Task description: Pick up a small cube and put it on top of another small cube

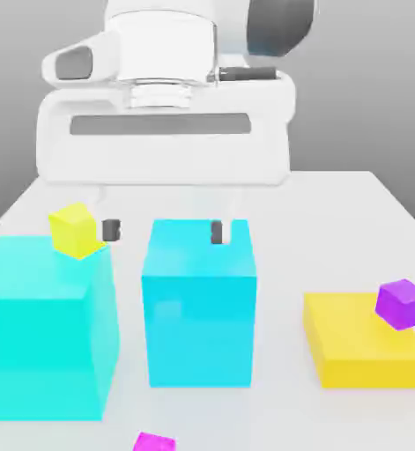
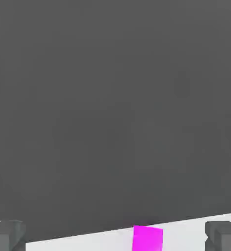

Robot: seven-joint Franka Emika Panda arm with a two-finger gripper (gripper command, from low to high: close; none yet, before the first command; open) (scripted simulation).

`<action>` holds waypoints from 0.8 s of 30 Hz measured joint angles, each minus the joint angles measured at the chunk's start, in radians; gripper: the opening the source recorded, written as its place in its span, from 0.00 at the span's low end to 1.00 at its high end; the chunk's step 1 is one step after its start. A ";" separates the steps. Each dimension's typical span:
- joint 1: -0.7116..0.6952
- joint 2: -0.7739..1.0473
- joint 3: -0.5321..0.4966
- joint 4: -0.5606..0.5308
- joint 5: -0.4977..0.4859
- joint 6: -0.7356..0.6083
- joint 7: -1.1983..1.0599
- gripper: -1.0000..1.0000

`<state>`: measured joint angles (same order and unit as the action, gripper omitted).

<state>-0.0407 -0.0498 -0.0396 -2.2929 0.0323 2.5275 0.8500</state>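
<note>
The small magenta cube (image 1: 154, 442) lies on the white tabletop (image 1: 352, 220) at the near edge of the exterior view, in front of the two cyan blocks. In the hand view this magenta cube (image 2: 147, 238) sits on the pale surface between the two dark fingertips (image 2: 224, 234), nearer one of them, and clear of both. The hand (image 1: 164, 231) hangs high in front of the blocks, well apart from that cube, its fingers spread wide with nothing between them; its dark pads (image 1: 111, 230) show just above the middle cyan block (image 1: 199, 304).

The violet-purple cube (image 1: 403, 303) rests on the far corner of a flat yellow block (image 1: 359, 352) toward the exterior view's right, well away from the magenta one. A larger cyan block (image 1: 45, 328) stands on the exterior view's left, with a small yellow cube (image 1: 76, 229) tilted on its top back corner.
</note>
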 joint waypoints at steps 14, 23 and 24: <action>-0.030 0.507 -0.009 0.025 0.021 0.199 0.025 0.50; -0.036 0.569 -0.003 0.038 0.026 0.246 0.022 0.00; -0.034 0.545 -0.005 0.033 0.024 0.228 0.023 0.00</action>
<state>-0.0749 0.4955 -0.0449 -2.2602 0.0561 2.7551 0.8732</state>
